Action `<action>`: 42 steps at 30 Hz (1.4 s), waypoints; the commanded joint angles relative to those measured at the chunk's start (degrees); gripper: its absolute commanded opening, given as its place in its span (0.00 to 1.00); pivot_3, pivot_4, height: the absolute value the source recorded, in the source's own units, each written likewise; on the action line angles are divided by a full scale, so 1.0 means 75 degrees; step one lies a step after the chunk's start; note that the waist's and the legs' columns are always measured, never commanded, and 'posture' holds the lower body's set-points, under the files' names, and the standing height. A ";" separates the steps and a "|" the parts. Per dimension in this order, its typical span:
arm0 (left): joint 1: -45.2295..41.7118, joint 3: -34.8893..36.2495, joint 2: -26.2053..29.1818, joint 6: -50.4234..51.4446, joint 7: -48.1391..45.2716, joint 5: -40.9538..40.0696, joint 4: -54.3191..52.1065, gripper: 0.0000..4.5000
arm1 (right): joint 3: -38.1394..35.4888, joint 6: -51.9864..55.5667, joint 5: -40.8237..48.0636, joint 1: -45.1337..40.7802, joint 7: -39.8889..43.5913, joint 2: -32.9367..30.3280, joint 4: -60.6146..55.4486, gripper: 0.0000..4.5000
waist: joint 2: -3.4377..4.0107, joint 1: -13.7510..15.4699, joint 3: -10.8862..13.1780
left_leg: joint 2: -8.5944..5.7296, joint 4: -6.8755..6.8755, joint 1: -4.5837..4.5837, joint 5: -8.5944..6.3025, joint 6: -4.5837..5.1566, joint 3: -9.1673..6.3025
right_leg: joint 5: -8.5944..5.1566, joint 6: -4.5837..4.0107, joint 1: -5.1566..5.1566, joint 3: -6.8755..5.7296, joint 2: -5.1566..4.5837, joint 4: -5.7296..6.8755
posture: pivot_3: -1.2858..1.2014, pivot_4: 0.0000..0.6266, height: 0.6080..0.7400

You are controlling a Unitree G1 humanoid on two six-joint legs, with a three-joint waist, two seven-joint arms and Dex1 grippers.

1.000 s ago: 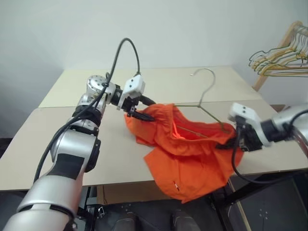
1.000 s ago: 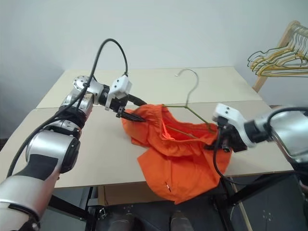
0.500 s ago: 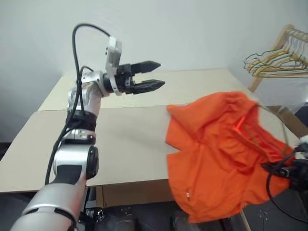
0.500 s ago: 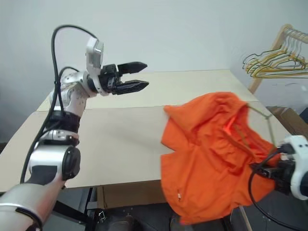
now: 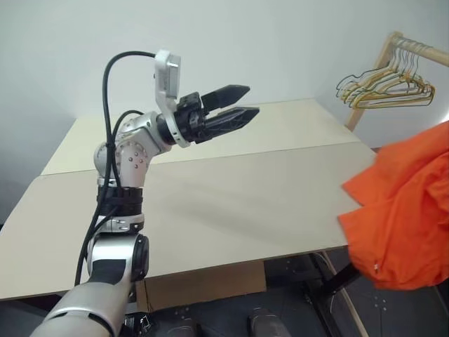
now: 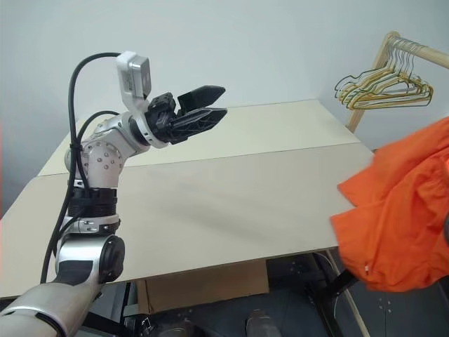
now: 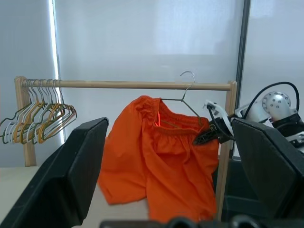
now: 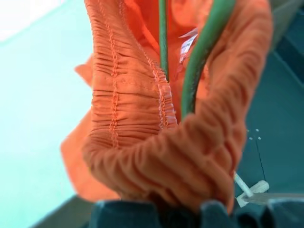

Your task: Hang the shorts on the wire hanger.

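Left end effector raised above the tabletop, well clear of its surface, pointing toward the tabletop's right side, black fingers spread apart and gripping nothing.

Shorts hanging in the air just past the tabletop's right edge, bright orange, lower folds dropping below the level of the tabletop, no part resting on it. Seen from the left wrist, shorts draped on the wire hanger, gathered waistband bunched over the hanger's shoulders, legs drooping beneath, curved hook rising above the fabric.

Right end effector beyond the tabletop's right edge, clenched on one end of the wire hanger together with the orange waistband bunched there. From the right wrist, gathered elastic waistband wrapped around two thin green-grey strands of the wire hanger, fabric pressed in right at the base of the fingers.

Wooden rack standing behind the tabletop's far right corner, a bunch of gold-yellow hangers hooked on its rail. Shorts and wire hanger held up in front of that rail in the left wrist view, whether the hook touches the rail not clear.
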 commanded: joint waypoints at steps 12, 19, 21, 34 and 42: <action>-0.0020 -0.0264 0.0124 -0.0351 0.0026 -0.0113 -0.0206 1.00 | -0.0771 0.0059 -0.1157 -0.4431 -0.4513 -0.0620 0.3735 0.00 | 0.0001 -0.0316 0.0003 | -0.0053 -0.0095 0.0102 -0.0009 0.0015 -0.0003 | -0.0019 0.0052 0.0109 0.0148 0.0004 -0.0097 | 0.45 0.00 1.00; 0.0072 -0.0348 0.0220 -0.0436 0.0043 -0.0096 -0.0312 1.00 | -0.0616 0.0059 -0.2015 -0.4337 -0.4372 -0.0227 0.3449 0.00 | 0.0005 -0.0433 0.0001 | -0.0079 -0.0100 0.0104 -0.0020 0.0034 0.0004 | -0.0029 0.0081 0.0117 0.0201 -0.0001 -0.0113 | 0.46 0.00 1.00; 0.0089 -0.0353 0.0243 -0.0412 0.0072 -0.0119 -0.0350 1.00 | -0.0628 0.0059 -0.2147 -0.4305 -0.4344 -0.0079 0.3249 0.06 | 0.0006 -0.0446 0.0001 | -0.0078 -0.0099 0.0108 -0.0020 0.0036 0.0003 | -0.0026 0.0086 0.0124 0.0206 0.0002 -0.0119 | 0.46 0.00 1.00; 0.0005 -0.0395 0.0303 -0.0391 0.0134 -0.0137 -0.0317 1.00 | -0.0395 0.0029 -0.3845 -0.4385 -0.3825 0.0503 0.0971 0.99 | 0.0043 -0.0430 -0.0019 | -0.0078 -0.0101 0.0112 -0.0024 0.0042 0.0000 | -0.0024 0.0100 0.0139 0.0209 0.0001 -0.0141 | 0.46 0.00 1.00; -0.0128 -0.0481 0.0288 -0.0487 0.0056 -0.0040 -0.0088 1.00 | 0.1243 -0.1520 -0.5451 -0.3028 -0.3519 0.1005 -0.2111 0.99 | 0.0073 -0.0420 -0.0037 | -0.0068 -0.0105 0.0109 -0.0026 0.0044 -0.0001 | -0.0022 0.0108 0.0137 0.0216 0.0002 -0.0150 | 0.45 0.00 1.00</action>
